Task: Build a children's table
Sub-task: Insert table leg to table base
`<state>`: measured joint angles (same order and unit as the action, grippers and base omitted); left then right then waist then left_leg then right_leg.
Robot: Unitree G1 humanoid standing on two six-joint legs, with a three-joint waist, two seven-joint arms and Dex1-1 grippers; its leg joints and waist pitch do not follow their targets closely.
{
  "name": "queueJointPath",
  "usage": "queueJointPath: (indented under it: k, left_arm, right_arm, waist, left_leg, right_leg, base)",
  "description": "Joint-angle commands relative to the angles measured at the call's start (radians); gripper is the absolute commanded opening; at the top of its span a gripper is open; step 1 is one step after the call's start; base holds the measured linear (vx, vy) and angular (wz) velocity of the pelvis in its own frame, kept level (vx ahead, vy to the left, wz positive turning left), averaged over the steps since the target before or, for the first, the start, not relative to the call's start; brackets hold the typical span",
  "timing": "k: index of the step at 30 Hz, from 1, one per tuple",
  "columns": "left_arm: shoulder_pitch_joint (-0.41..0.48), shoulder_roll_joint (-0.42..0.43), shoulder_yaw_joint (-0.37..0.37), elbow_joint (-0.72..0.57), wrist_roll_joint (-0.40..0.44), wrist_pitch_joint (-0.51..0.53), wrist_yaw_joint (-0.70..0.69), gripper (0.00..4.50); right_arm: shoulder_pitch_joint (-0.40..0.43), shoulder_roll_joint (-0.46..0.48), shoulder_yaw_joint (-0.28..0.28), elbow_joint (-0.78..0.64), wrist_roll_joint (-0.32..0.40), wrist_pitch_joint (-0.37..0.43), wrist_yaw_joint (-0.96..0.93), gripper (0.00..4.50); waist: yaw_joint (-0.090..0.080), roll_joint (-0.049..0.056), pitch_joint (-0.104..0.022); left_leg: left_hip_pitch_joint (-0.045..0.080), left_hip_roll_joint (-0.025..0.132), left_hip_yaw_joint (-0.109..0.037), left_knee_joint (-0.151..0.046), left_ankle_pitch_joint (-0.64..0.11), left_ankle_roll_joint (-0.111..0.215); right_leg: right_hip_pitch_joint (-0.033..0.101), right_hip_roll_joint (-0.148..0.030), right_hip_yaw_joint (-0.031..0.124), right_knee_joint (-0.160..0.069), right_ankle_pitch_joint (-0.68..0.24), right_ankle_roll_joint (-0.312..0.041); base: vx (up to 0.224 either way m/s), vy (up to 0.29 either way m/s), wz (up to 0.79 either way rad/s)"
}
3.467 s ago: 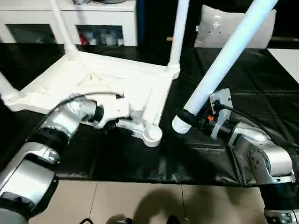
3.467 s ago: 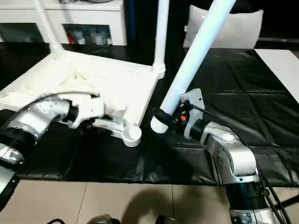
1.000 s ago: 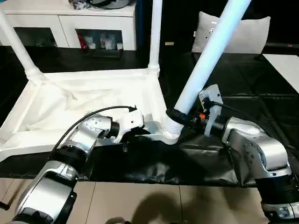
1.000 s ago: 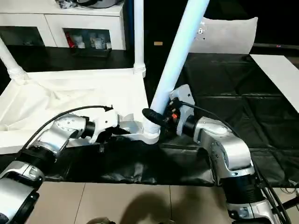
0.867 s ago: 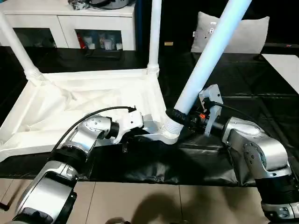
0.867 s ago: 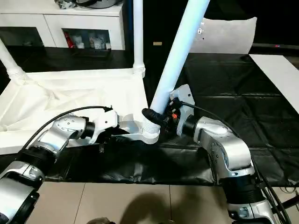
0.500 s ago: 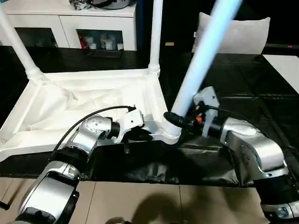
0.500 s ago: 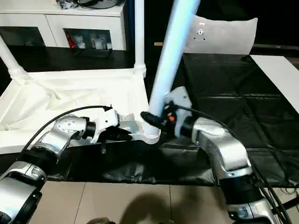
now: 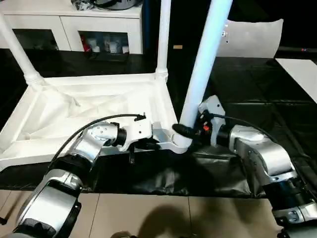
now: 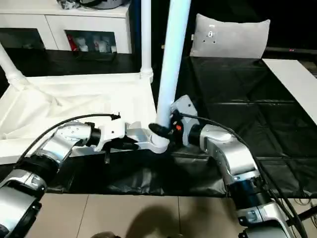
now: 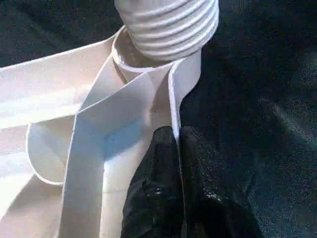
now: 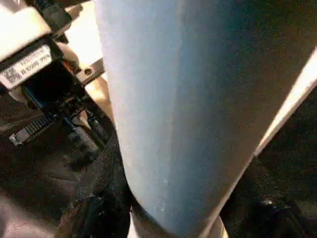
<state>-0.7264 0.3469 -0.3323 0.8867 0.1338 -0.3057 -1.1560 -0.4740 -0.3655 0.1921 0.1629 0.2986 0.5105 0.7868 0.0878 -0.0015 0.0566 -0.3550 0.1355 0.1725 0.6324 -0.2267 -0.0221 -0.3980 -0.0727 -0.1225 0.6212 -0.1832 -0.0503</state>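
Black cloth covers the surface (image 9: 277, 89). Table top (image 9: 89, 106) rim is pinched by shut left claw (image 11: 176, 144); light, slippery leg (image 9: 203, 64) is gripped low by right claw (image 9: 187, 133).

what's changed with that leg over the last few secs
The leg in the right gripper came from beside the table top onto its near corner socket and swung from slanted to nearly upright. The left gripper pinched the corner's rim. Two far legs shifted left.
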Motion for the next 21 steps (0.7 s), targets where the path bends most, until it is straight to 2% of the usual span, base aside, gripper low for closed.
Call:
queueJointPath:
  k: [1,8,13,16,17,18,19,21]
  left_arm:
    - [-0.017,0.015,-0.048,-0.005,0.036,-0.035,-0.066,0.00]
    - [-0.024,0.022,-0.066,-0.045,0.017,-0.038,-0.150,0.00]
    - [-0.046,0.013,-0.060,-0.024,0.042,-0.052,-0.094,0.00]
    - [-0.053,0.012,-0.048,-0.007,0.044,-0.054,-0.056,0.00]
    - [-0.054,0.010,-0.037,-0.001,0.040,-0.050,-0.036,0.00]
    - [-0.053,0.009,-0.030,0.001,0.035,-0.045,-0.028,0.00]
    - [-0.053,0.006,-0.018,0.004,0.026,-0.037,-0.015,0.00]
    - [-0.052,0.000,-0.001,0.007,0.011,-0.024,0.001,0.00]
  right_arm:
    - [-0.022,0.002,0.009,0.036,-0.019,-0.013,0.011,1.90]
    - [-0.028,0.013,0.012,0.106,-0.020,-0.034,0.039,1.90]
    - [-0.017,0.016,0.007,0.114,-0.006,-0.026,0.059,1.90]
    - [0.000,0.023,-0.016,0.126,0.000,-0.034,0.054,1.90]
    - [0.015,0.031,-0.038,0.132,0.014,-0.043,0.049,1.90]
    - [0.023,0.037,-0.050,0.135,0.023,-0.049,0.046,1.90]
    - [0.036,0.048,-0.069,0.141,0.037,-0.062,0.040,1.90]
    - [0.058,0.067,-0.097,0.148,0.059,-0.082,0.028,1.90]
  waist:
    - [0.002,-0.010,-0.074]
    - [0.005,-0.003,-0.072]
    - [0.006,-0.005,-0.074]
    - [0.008,-0.001,-0.073]
    - [0.010,0.004,-0.072]
    - [0.011,0.003,-0.072]
    - [0.014,0.008,-0.072]
    - [0.012,0.007,-0.070]
  left_leg:
    - [-0.001,0.101,-0.039,-0.075,-0.056,0.049]
    - [0.001,0.106,-0.042,-0.079,-0.090,0.028]
    - [0.000,0.103,-0.040,-0.077,-0.079,0.030]
    - [0.002,0.104,-0.040,-0.077,-0.087,0.030]
    - [0.005,0.106,-0.041,-0.078,-0.107,0.024]
    - [0.005,0.107,-0.041,-0.079,-0.114,0.022]
    - [0.008,0.108,-0.042,-0.081,-0.131,0.015]
    - [0.010,0.109,-0.044,-0.084,-0.159,0.005]
  right_leg:
    - [0.065,-0.122,0.084,-0.083,-0.213,-0.148]
    - [0.065,-0.123,0.083,-0.085,-0.246,-0.145]
    - [0.067,-0.122,0.083,-0.085,-0.236,-0.145]
    - [0.065,-0.121,0.082,-0.088,-0.244,-0.143]
    - [0.064,-0.122,0.082,-0.092,-0.261,-0.143]
    - [0.064,-0.122,0.082,-0.092,-0.266,-0.143]
    - [0.063,-0.125,0.080,-0.097,-0.284,-0.141]
    - [0.065,-0.124,0.078,-0.101,-0.309,-0.139]
  base:
    - [0.000,0.000,0.00]
    - [0.000,0.000,0.00]
    - [0.000,0.000,0.00]
    - [0.000,0.000,0.00]
    - [0.000,0.000,0.00]
    - [0.000,0.000,0.00]
    - [0.000,0.000,0.00]
    - [0.000,0.000,0.00]
